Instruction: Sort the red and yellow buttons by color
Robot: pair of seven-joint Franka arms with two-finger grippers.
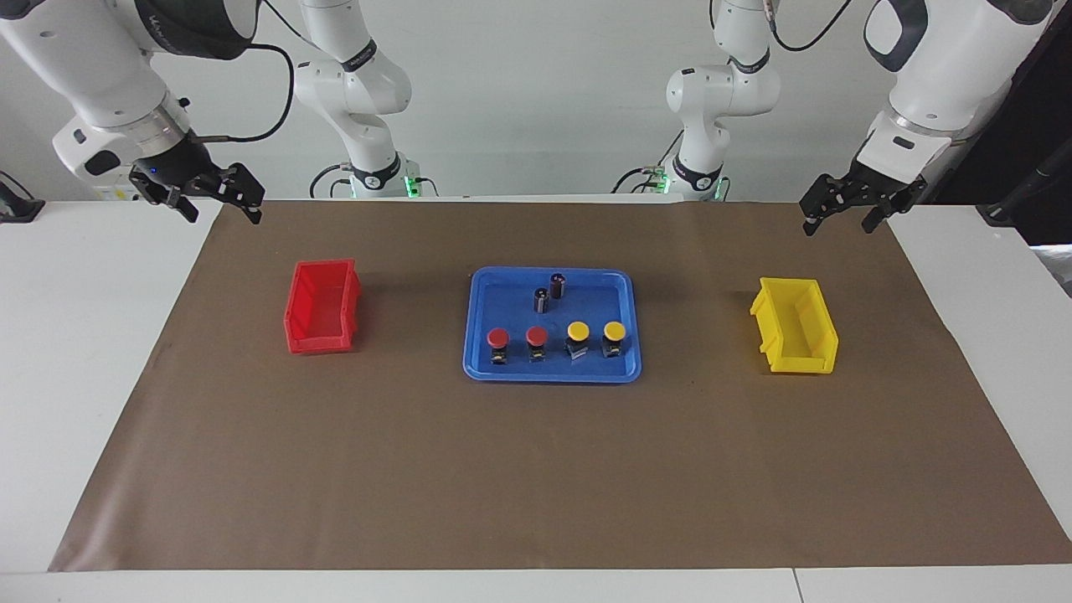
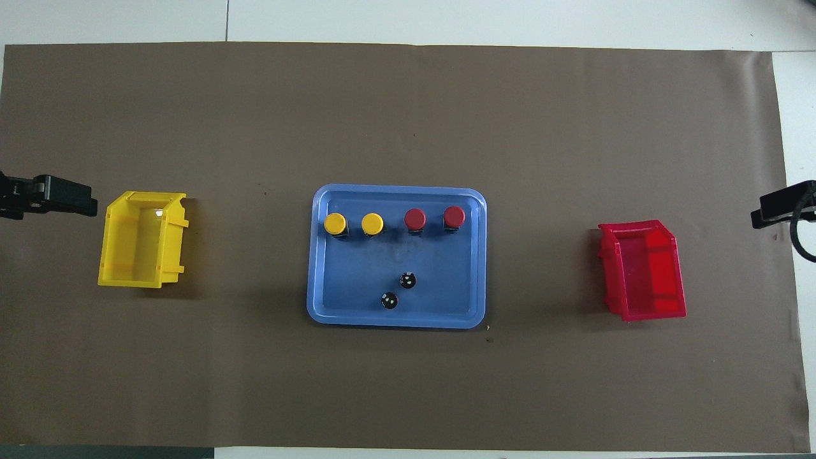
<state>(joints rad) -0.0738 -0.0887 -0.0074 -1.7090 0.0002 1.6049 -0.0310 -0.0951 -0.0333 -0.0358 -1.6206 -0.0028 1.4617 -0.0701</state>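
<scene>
Two red buttons (image 1: 497, 338) (image 1: 537, 337) and two yellow buttons (image 1: 578, 332) (image 1: 614, 332) stand upright in a row in the blue tray (image 1: 553, 377) at the middle of the table. In the overhead view the yellow ones (image 2: 335, 224) (image 2: 372, 224) are toward the left arm's end and the red ones (image 2: 415, 219) (image 2: 454, 217) toward the right arm's end. My left gripper (image 1: 839, 224) is open and empty, raised over the mat's end near the yellow bin. My right gripper (image 1: 222, 213) is open and empty, raised over the mat's end near the red bin.
An empty yellow bin (image 1: 796, 362) (image 2: 137, 277) sits toward the left arm's end, an empty red bin (image 1: 318, 342) (image 2: 650, 312) toward the right arm's end. Two small dark cylinders (image 1: 558, 285) (image 1: 542, 299) stand in the tray, nearer to the robots than the buttons. A brown mat (image 1: 536, 486) covers the table.
</scene>
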